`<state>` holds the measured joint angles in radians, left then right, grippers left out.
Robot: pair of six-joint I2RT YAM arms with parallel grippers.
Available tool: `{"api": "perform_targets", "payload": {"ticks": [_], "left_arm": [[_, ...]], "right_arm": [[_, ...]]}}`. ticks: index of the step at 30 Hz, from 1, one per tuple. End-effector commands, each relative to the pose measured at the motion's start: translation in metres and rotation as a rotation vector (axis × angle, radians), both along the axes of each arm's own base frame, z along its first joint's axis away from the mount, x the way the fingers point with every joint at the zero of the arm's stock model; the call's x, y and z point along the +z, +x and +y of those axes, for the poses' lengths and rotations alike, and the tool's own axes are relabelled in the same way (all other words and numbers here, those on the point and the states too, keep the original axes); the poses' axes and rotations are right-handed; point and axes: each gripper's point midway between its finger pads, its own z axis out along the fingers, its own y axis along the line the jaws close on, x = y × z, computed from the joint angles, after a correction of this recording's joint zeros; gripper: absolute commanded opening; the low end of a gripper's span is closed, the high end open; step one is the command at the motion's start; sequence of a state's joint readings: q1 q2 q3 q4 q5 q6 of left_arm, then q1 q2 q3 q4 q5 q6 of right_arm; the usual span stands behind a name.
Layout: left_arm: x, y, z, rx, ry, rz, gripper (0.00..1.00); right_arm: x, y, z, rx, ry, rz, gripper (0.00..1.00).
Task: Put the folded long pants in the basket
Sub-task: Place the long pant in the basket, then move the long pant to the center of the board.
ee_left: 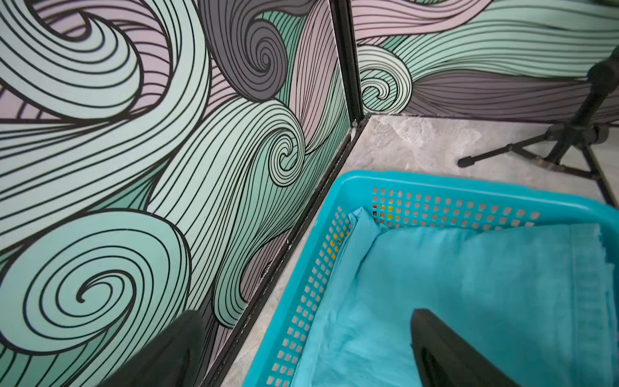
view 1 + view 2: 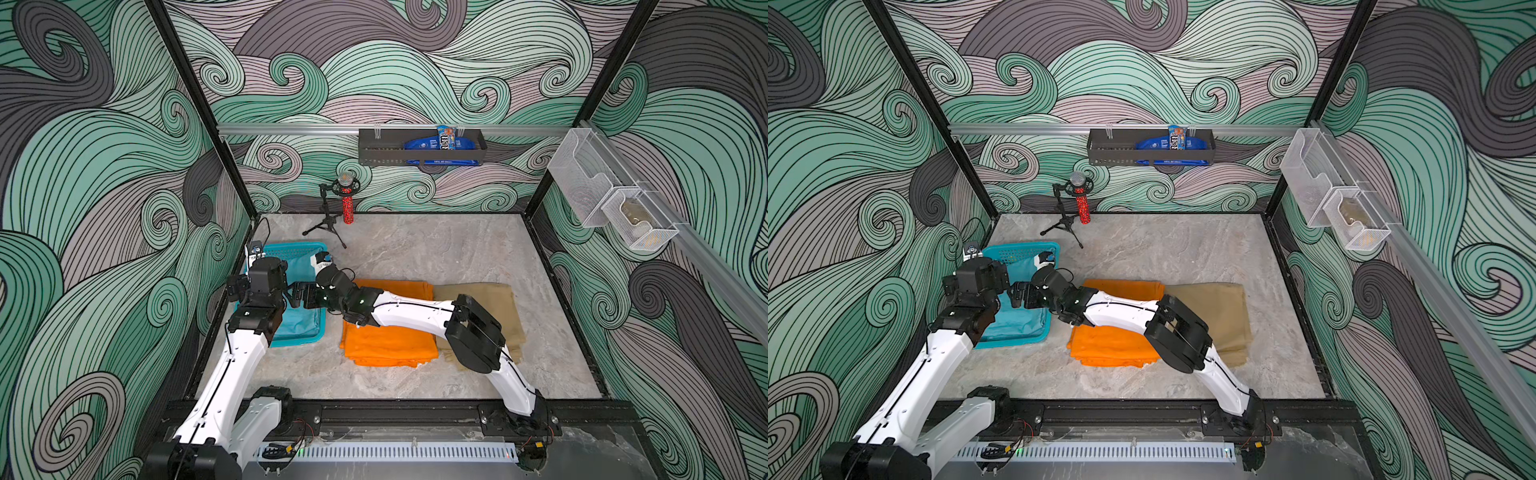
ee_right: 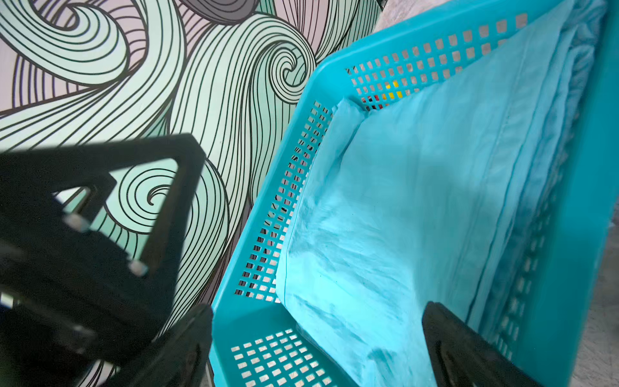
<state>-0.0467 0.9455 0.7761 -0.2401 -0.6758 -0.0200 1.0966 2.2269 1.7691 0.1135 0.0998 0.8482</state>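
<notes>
Left claw [image 1: 304, 315]: fingers spread wide, nothing gripped. In the wrist view one finger shows outside the basket [image 1: 435, 182] rim on the wall side, the other over the cloth. Right claw [image 3: 320, 306]: also spread wide and empty, over the same basket. Teal pants [image 1: 469, 284] lie folded inside the basket, one corner riding up into the perforated corner. Basket sits at the left of the table [image 2: 415, 249], close to the side wall. Orange pants [image 2: 386, 340] lie on the table just beside the basket. Khaki pants [image 2: 494, 299] lie right of the orange, edges apparently touching, both partly hidden by the right arm.
</notes>
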Motion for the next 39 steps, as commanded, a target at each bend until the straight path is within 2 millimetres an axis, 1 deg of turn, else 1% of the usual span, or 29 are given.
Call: {"api": "perform_targets", "payload": {"ticks": [1,3,5,7,9,12,16,19,22,23,27,30,33,36,37,38,39], "left_arm": [[0.034,0.018,-0.011,-0.051,-0.076,-0.083,0.99],[0.041,0.029,-0.021,-0.102,-0.129,-0.096,0.99],[0.045,0.042,-0.035,-0.169,-0.19,-0.104,0.99],[0.047,0.054,-0.055,-0.264,-0.274,-0.122,0.99],[0.046,0.063,-0.075,-0.353,-0.361,-0.148,0.99],[0.04,0.075,-0.107,-0.483,-0.528,-0.198,0.99],[0.027,0.085,-0.142,-0.582,-0.734,-0.222,0.99],[0.021,0.088,-0.166,-0.639,-0.799,-0.201,0.98],[0.013,0.082,-0.196,-0.717,-0.853,-0.137,0.99],[0.008,0.077,-0.211,-0.754,-0.873,-0.104,0.99],[-0.017,0.052,-0.267,-0.854,-0.943,0.006,0.99],[-0.036,0.041,-0.294,-0.886,-0.974,0.064,0.99],[-0.06,0.038,-0.314,-0.892,-1.001,0.143,0.99],[-0.083,0.032,-0.336,-0.92,-1.038,0.248,0.98],[-0.088,0.03,-0.341,-0.92,-1.041,0.276,0.98],[-0.103,0.029,-0.346,-0.908,-1.043,0.324,0.98],[-0.108,0.028,-0.35,-0.914,-1.047,0.345,0.98]], "right_arm": [[0.046,0.005,-0.009,-0.025,0.029,-0.109,1.0],[0.06,0.011,-0.022,-0.057,0.015,-0.16,1.0],[0.069,0.018,-0.035,-0.069,-0.007,-0.206,1.0],[0.075,0.025,-0.049,-0.058,-0.026,-0.237,1.0],[0.075,0.033,-0.065,-0.041,-0.046,-0.25,1.0],[0.068,0.044,-0.099,-0.042,-0.094,-0.25,0.99],[0.038,0.056,-0.157,-0.07,-0.226,-0.207,0.98],[0.011,0.055,-0.201,-0.069,-0.328,-0.159,0.95],[-0.021,0.043,-0.246,-0.057,-0.439,-0.082,0.93],[-0.033,0.035,-0.263,-0.05,-0.456,-0.039,0.92],[-0.064,0.007,-0.315,-0.074,-0.451,0.088,0.92],[-0.076,-0.008,-0.338,-0.081,-0.42,0.156,0.92],[-0.089,-0.016,-0.354,-0.098,-0.394,0.229,0.92],[-0.103,-0.013,-0.382,-0.183,-0.361,0.323,0.94],[-0.105,-0.012,-0.392,-0.21,-0.351,0.341,0.94],[-0.106,-0.009,-0.402,-0.243,-0.346,0.349,0.94],[-0.106,-0.006,-0.413,-0.276,-0.346,0.349,0.94]]}}
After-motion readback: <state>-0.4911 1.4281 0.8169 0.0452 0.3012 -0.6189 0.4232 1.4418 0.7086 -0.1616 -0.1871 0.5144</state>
